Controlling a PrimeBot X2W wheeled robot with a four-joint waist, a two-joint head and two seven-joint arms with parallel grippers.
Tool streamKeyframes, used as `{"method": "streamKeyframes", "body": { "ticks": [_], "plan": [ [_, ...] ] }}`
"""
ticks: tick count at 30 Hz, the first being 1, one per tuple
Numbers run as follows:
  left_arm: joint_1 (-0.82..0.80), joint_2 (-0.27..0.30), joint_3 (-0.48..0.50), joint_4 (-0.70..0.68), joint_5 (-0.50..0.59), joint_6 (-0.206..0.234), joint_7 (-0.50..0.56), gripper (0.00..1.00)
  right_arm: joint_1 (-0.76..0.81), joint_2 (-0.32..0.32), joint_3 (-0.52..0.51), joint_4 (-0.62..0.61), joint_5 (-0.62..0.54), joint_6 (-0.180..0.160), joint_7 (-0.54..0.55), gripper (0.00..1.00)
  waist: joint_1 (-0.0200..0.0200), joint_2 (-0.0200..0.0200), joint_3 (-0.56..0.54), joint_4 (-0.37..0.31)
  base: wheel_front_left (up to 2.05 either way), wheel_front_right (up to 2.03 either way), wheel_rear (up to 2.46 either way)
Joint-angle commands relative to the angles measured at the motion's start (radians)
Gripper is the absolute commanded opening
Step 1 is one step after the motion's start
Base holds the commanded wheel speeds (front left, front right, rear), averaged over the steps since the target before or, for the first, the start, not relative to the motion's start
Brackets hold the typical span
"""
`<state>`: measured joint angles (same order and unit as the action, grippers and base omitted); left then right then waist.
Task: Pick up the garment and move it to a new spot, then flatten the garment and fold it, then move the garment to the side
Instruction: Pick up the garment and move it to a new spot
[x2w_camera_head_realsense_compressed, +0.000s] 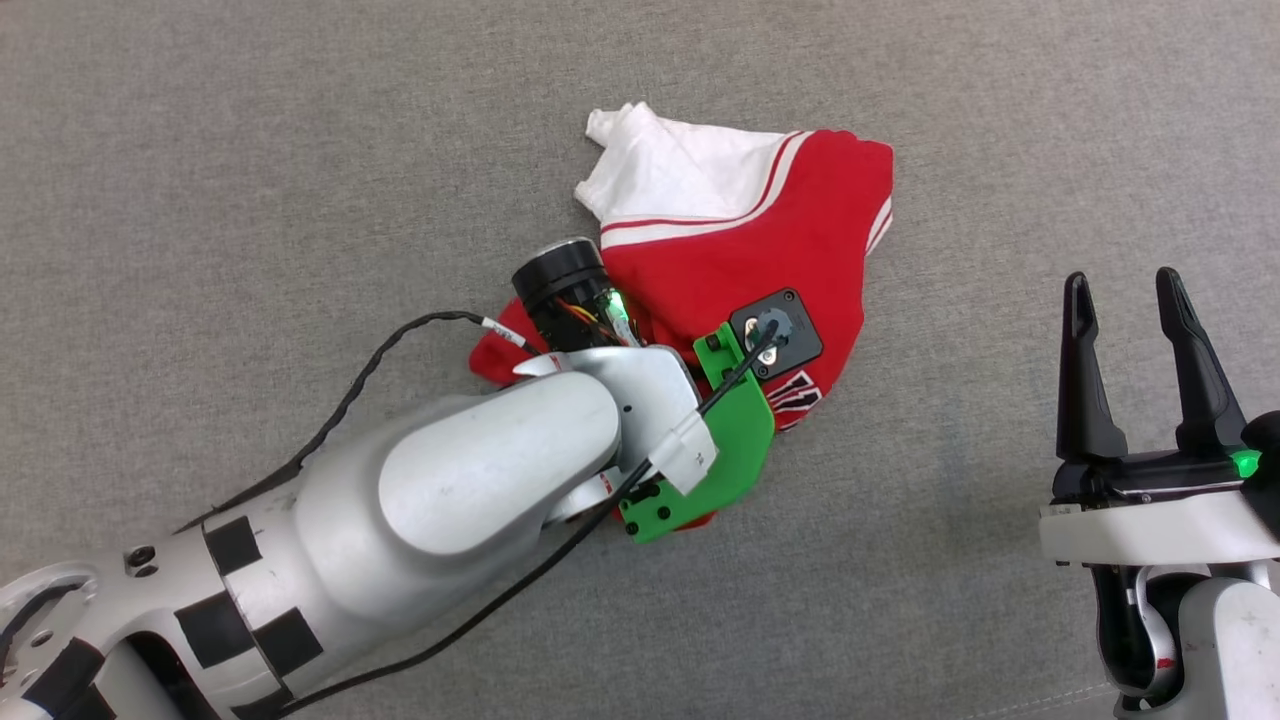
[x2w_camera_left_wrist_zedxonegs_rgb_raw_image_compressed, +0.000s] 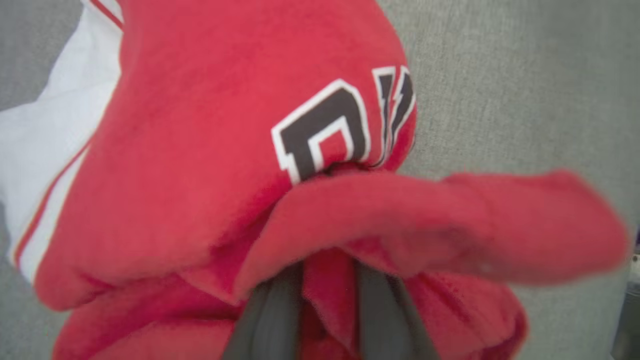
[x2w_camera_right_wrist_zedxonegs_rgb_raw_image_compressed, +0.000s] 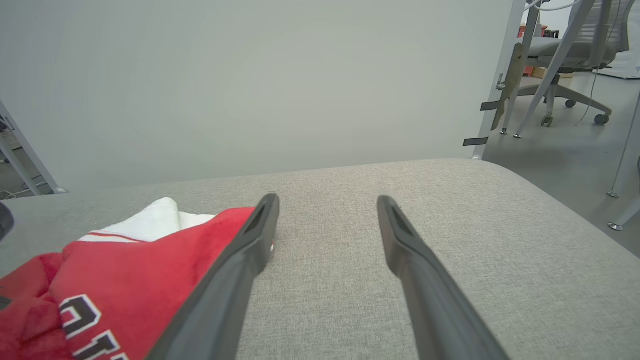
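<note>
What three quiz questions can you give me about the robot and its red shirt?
1. True or false: the right gripper is holding the garment.
2. What does the left gripper pinch? A) red cloth of the garment B) a white sock C) nothing
3. Fill in: the black letters on the garment have ____ outlines.
Key: 1 false, its jaws stand open and empty, off to the side of the garment; 2 A; 3 white.
</note>
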<state>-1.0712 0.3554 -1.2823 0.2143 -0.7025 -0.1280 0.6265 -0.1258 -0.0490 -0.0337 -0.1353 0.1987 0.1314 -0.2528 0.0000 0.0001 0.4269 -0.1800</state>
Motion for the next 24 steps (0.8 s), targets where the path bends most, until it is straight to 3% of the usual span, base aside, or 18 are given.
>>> {"method": "streamKeyframes", "body": {
  "ticks": [1,3,4,5,16,24],
  "plan": [
    [0.022,0.006,0.002,-0.007,0.017,-0.003,0.015,0.0,-0.017,-0.001,0.0,0.003,0.002,-0.001,-0.009,1.0,0.0,-0.0001,-0.002,0.007,0.0,0.0,0.0],
    [0.032,0.006,0.002,-0.008,0.024,-0.003,0.005,0.0,-0.019,-0.001,-0.002,0.004,-0.002,-0.001,-0.009,1.0,0.0,-0.0001,-0.008,0.018,0.0,0.0,0.0],
    [0.032,0.005,0.002,-0.001,0.024,-0.003,-0.011,0.15,-0.019,-0.001,-0.002,0.005,-0.004,-0.001,-0.009,1.0,0.0,-0.0001,-0.012,0.024,0.0,0.0,0.0],
    [0.028,0.003,0.002,0.009,0.018,-0.003,-0.036,0.98,-0.018,-0.001,-0.002,0.006,-0.007,-0.001,-0.009,1.0,0.0,-0.0001,-0.019,0.031,0.0,0.0,0.0],
    [0.002,-0.048,0.014,0.173,0.022,0.0,-0.479,1.0,0.062,-0.001,-0.032,0.013,-0.037,-0.001,-0.009,1.0,0.0,-0.0001,-0.164,0.127,0.0,0.0,0.0],
    [0.084,-0.016,0.095,0.181,0.032,0.118,-0.696,1.0,0.11,-0.001,-0.044,0.006,-0.048,-0.001,-0.009,1.0,0.0,-0.0001,-0.24,0.193,0.0,0.0,0.0]
  ]
}}
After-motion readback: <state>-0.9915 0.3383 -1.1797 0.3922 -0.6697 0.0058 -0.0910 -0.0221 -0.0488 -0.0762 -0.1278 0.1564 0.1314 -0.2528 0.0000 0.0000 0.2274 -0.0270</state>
